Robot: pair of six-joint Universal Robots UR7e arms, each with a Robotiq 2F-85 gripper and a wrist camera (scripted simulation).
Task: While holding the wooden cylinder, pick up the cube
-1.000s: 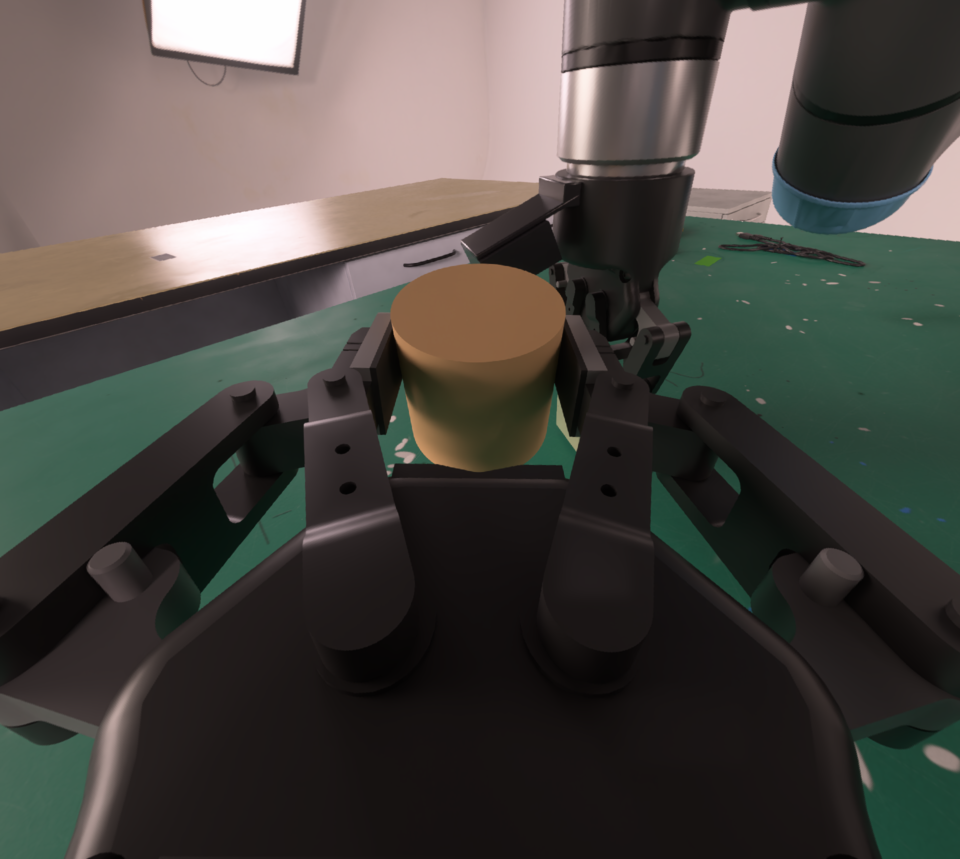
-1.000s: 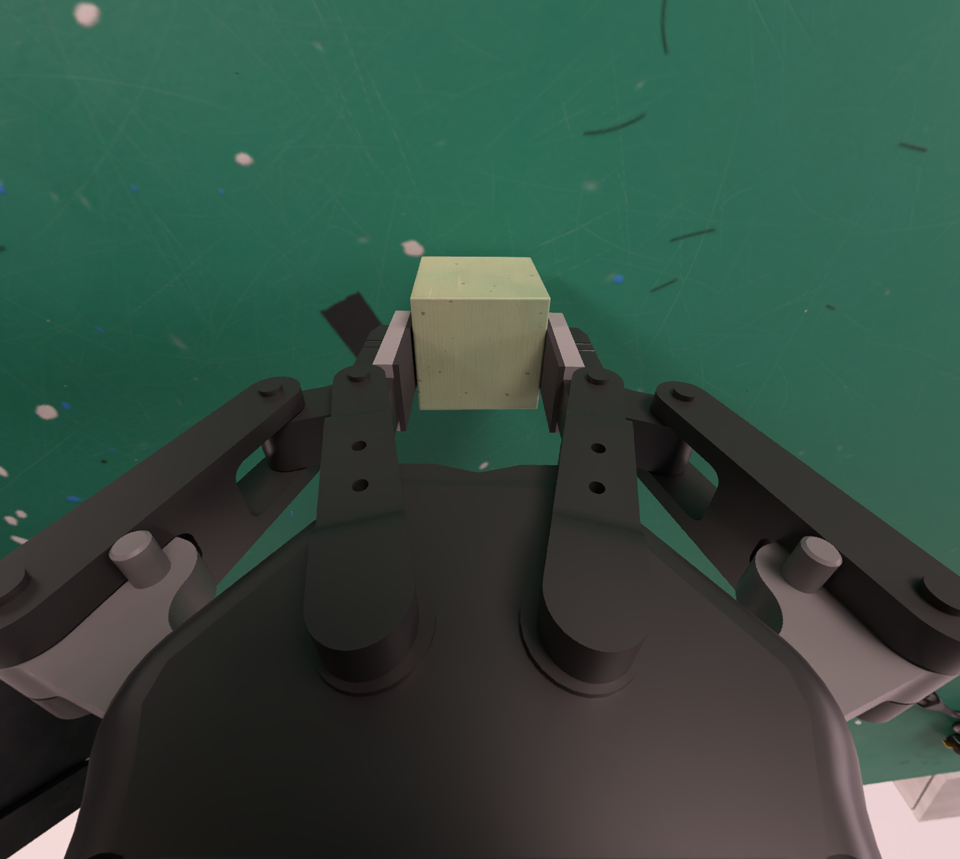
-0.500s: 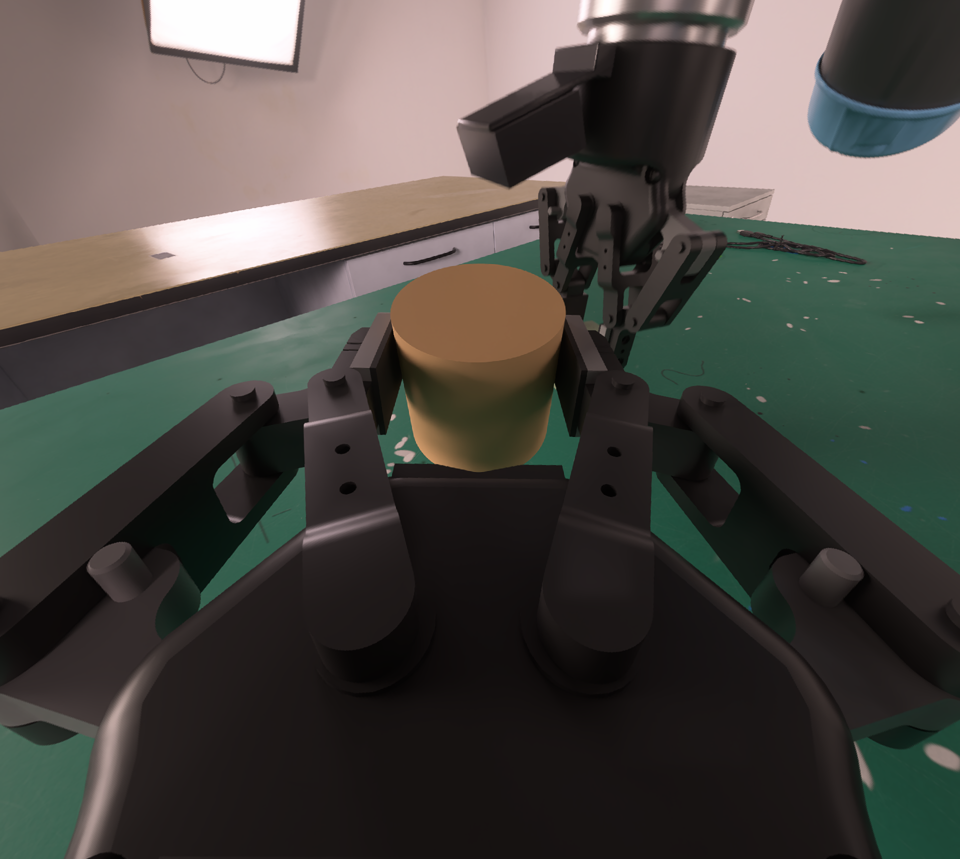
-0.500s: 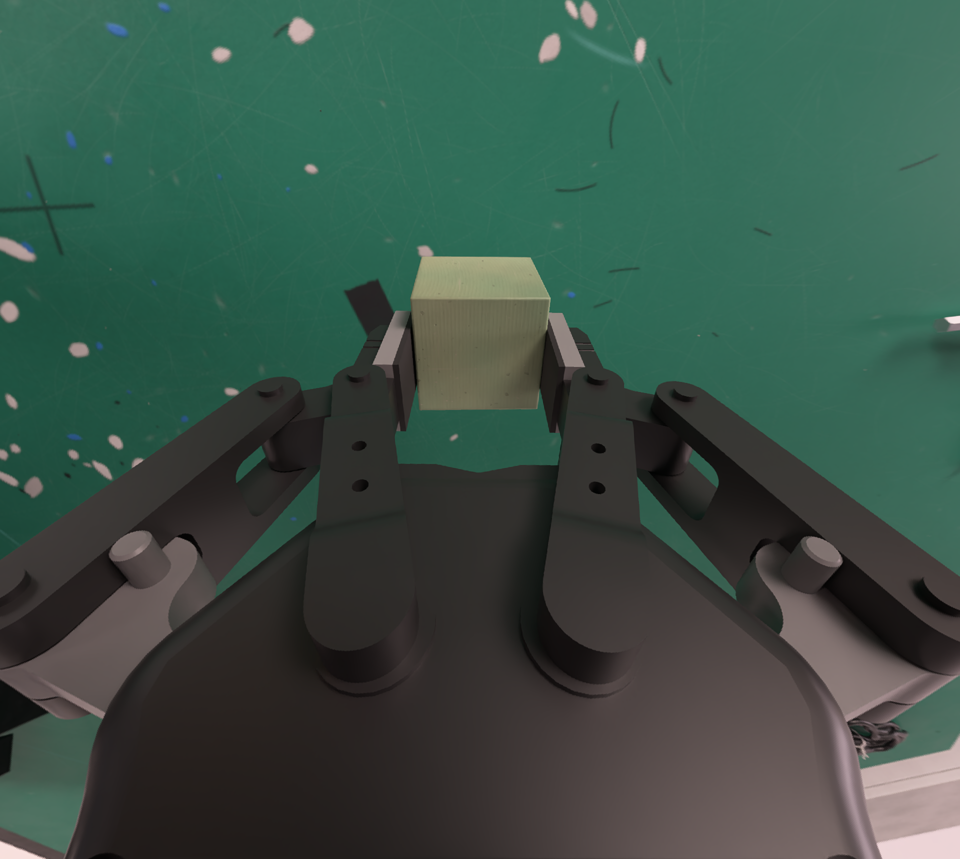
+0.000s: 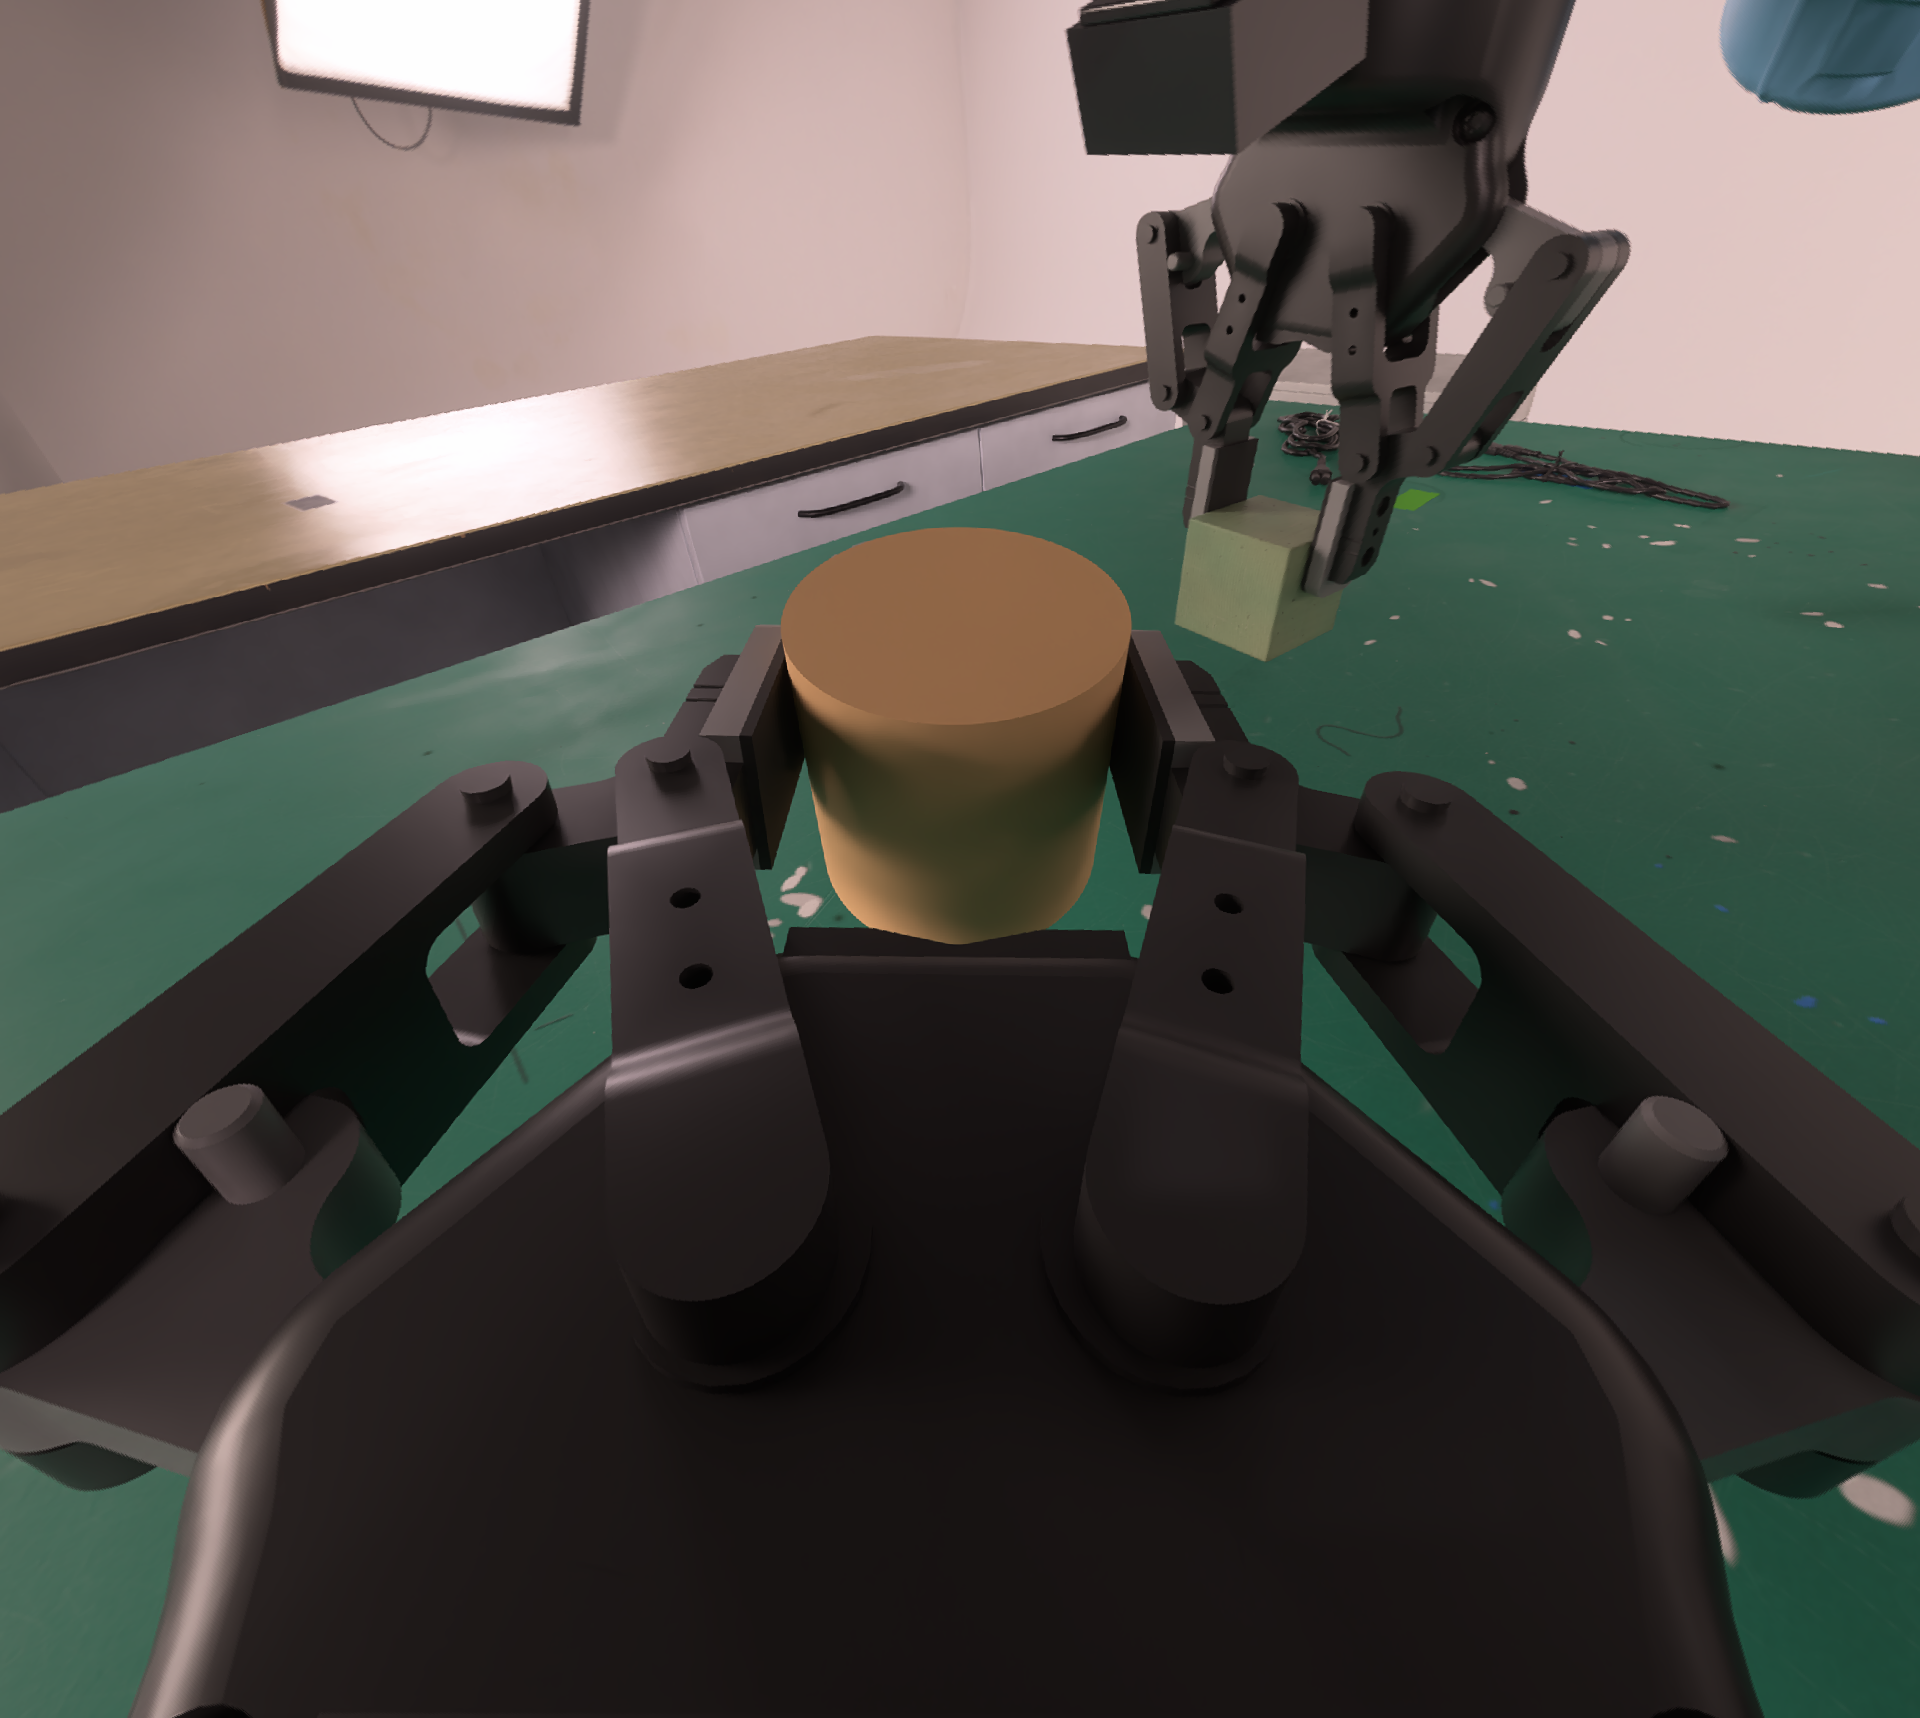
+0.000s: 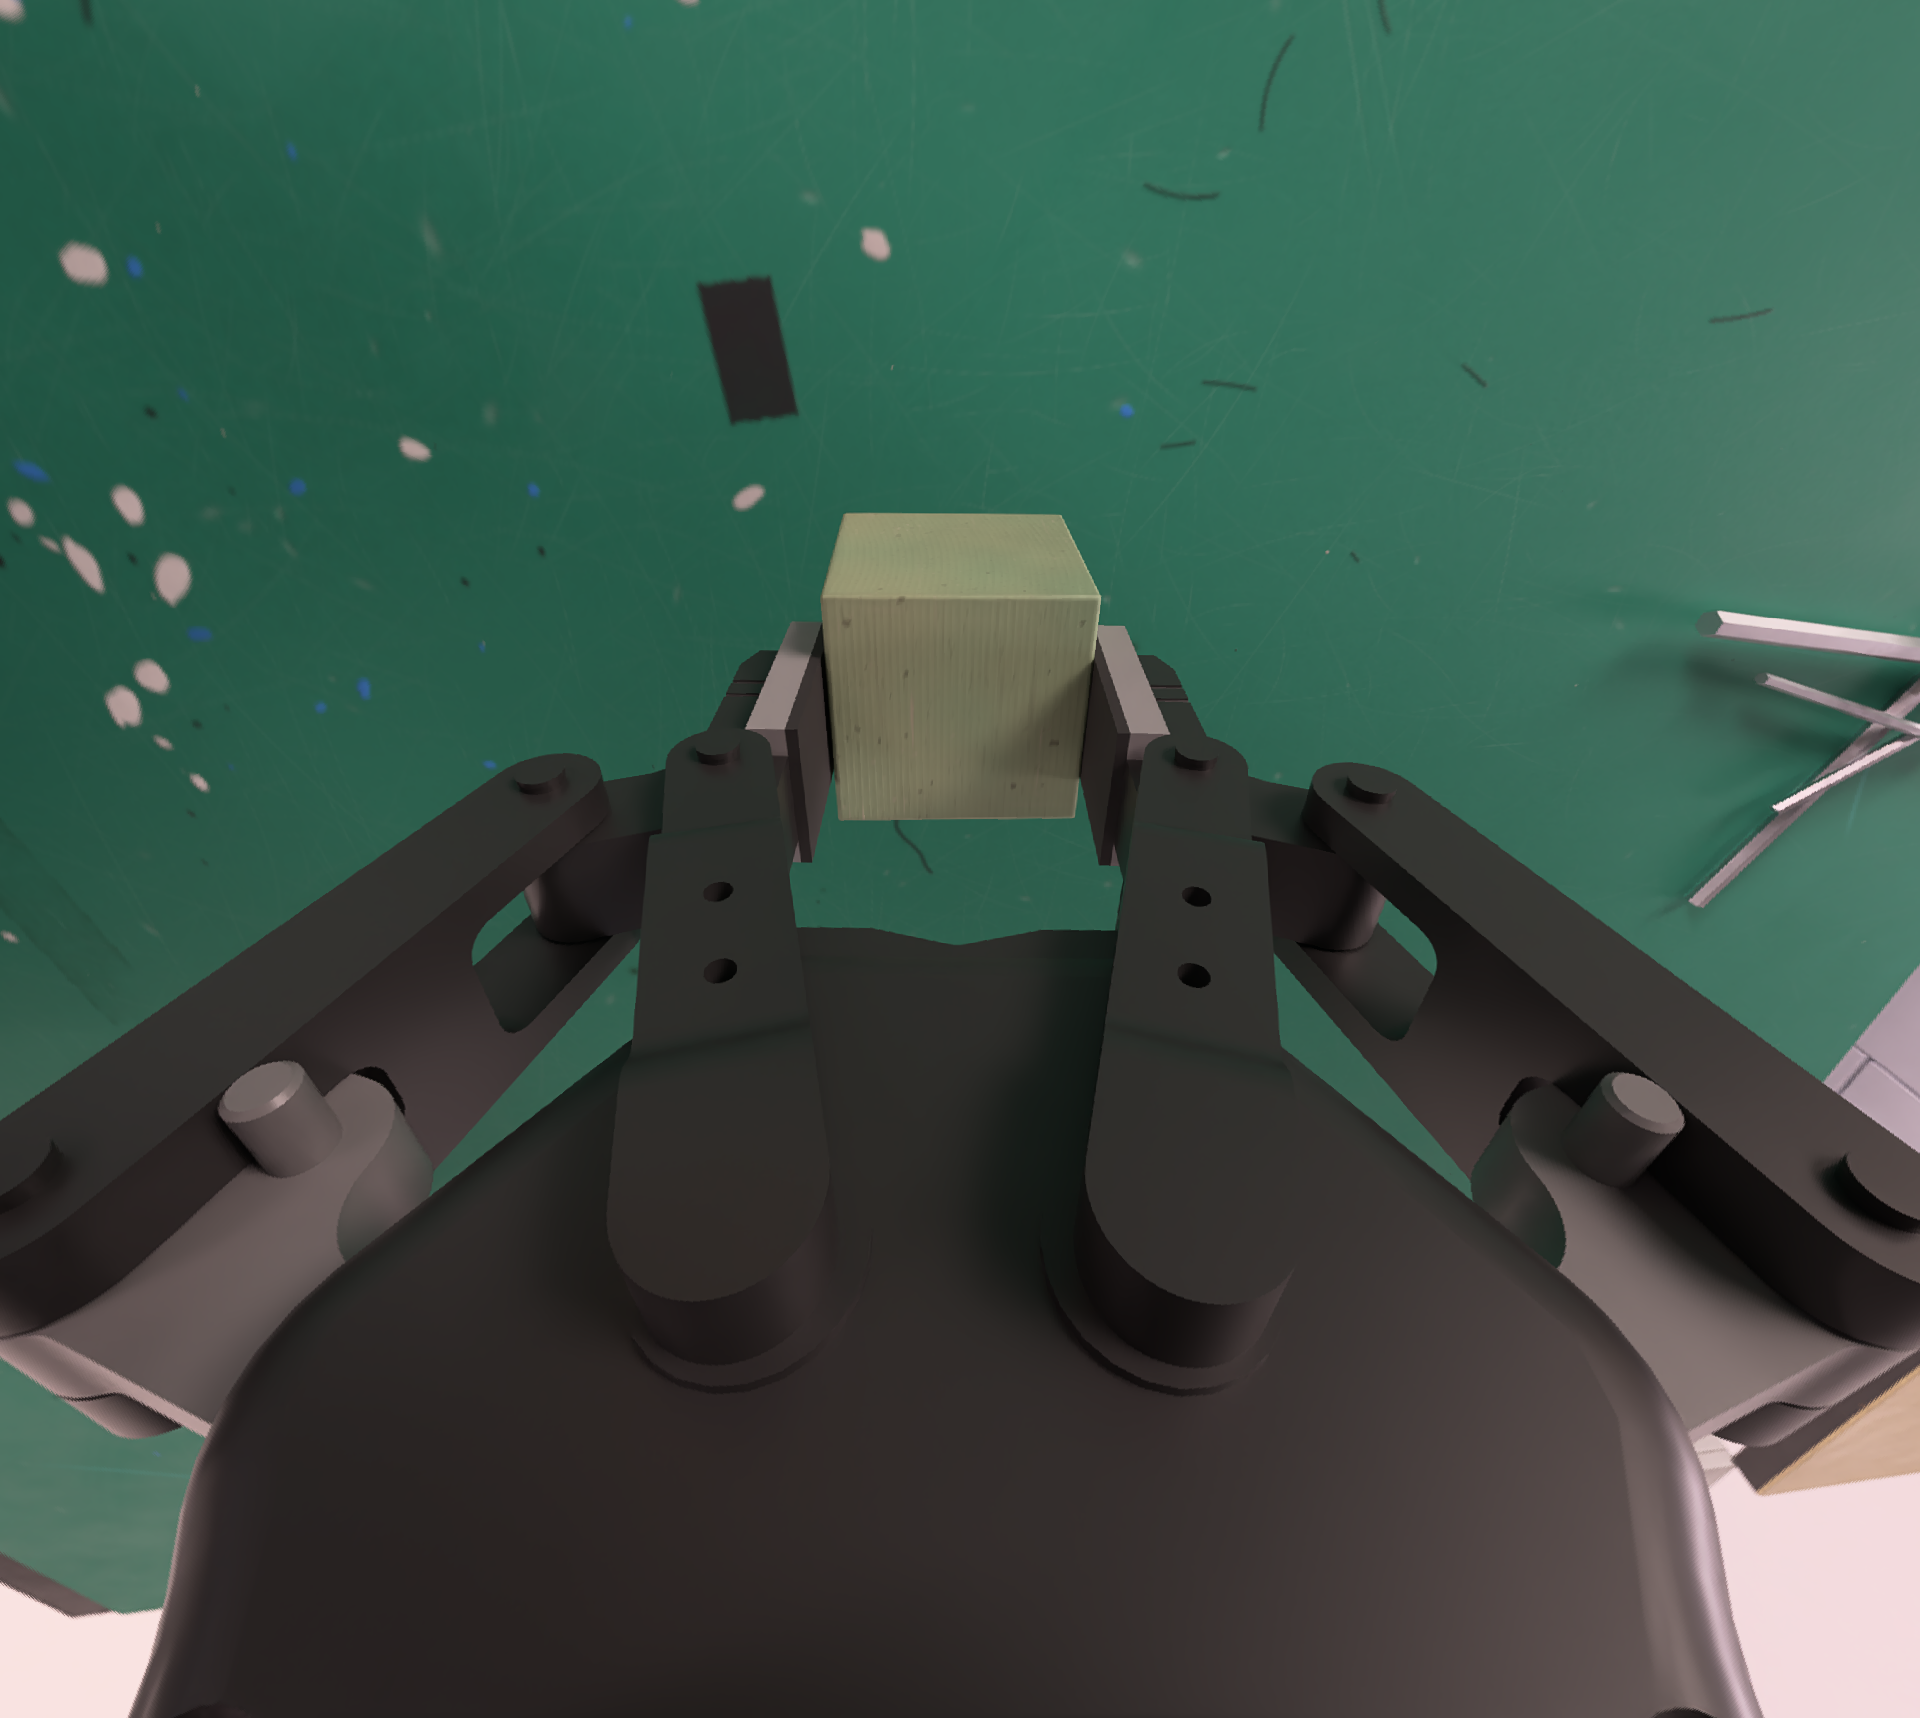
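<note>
My left gripper [image 5: 951, 733] is shut on the wooden cylinder [image 5: 956, 733], a tan upright cylinder held between both pads above the green table [image 5: 1558, 785]. My right gripper [image 6: 956, 712] is shut on the pale green cube [image 6: 958, 681] and holds it well above the table [image 6: 1039, 162]. In the left wrist view the right gripper [image 5: 1283, 541] hangs from above, up and right of the cylinder, with the cube [image 5: 1247, 577] between its fingertips, clear of the table.
A wooden counter with drawers [image 5: 623, 442] runs along the table's far left side. A tangle of dark cables [image 5: 1558, 463] lies at the far edge. Thin metal rods [image 6: 1829, 712] lie at right in the right wrist view. A black tape strip [image 6: 748, 349] is on the table.
My right gripper has risen with the cube, and the table has dropped farther below it. The left gripper and cylinder have moved slightly.
</note>
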